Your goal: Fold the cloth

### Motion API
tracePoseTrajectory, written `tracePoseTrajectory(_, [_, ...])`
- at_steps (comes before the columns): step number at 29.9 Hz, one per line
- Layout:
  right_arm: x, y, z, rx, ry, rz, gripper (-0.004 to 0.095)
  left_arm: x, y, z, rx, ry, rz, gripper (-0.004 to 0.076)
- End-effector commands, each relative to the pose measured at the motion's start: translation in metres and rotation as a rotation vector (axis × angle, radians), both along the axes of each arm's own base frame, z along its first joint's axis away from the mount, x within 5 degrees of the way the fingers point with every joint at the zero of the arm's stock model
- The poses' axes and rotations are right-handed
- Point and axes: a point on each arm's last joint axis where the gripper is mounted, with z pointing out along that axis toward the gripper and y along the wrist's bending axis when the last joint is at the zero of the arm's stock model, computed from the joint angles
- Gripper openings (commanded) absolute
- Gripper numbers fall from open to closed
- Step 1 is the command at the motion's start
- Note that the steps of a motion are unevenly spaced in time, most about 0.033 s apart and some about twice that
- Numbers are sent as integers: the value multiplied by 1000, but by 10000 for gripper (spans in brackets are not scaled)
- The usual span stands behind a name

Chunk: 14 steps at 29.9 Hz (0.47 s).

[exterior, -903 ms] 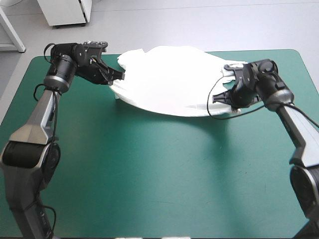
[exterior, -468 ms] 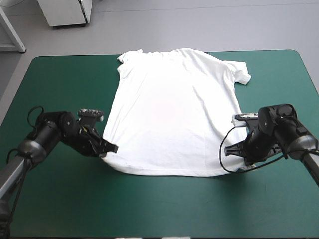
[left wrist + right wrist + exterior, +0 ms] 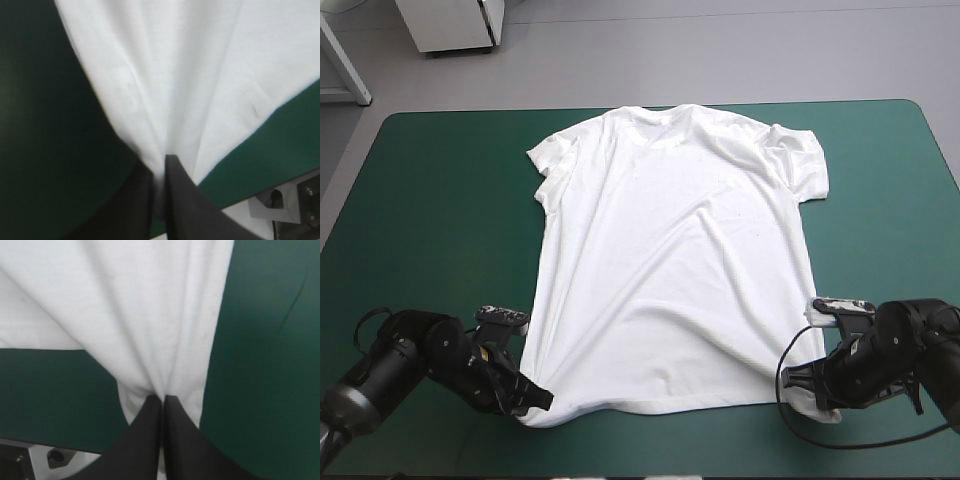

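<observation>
High view has the T-shirt spread nearly flat on the teal-green cover, collar toward the table's far edge and hem close to the near edge, with each hem corner pinched by an arm. The likeliest trouble is at those corners: the cloth is gathered into tight pleats that fan out from each pinch, so letting go as things lie would probably leave the hem puckered and a later fold crooked. With the hem so near the table's near edge, any further pull toward the robot could drag it over the edge. An uneven tug from one arm could skew the body, and the right sleeve, already rumpled against the shoulder, may get folded in as it is. The hold is on only a small bite of cloth at each corner, so a sharp lift could let a corner slip free. The left gripper has its black fingers all but together, clamped on the left hem corner. The right gripper is the same — fingers meeting in a point with the right hem corner caught between them.
</observation>
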Motion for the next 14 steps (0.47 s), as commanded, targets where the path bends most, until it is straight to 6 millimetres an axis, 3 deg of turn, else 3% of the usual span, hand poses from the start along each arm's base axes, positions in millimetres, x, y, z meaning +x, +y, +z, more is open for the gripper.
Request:
tracePoseTrajectory(1, [-14,1,2,65,-10,-39,-19,-15,2,7,-25,16,15,-9])
tracePoseTrajectory(6, [-22,0,-5,68,9,-57,-19,-27,7,-3,-20,34,17,-9])
tracePoseTrajectory(10, [-22,-2,-6,45,5,-52,-18,-24,8,-5,-5,-5,-1,-8])
tracePoseTrajectory(14, [-17,-3,4,37,-37,-45,117,-16,5,3,-30,-101,-45,59])
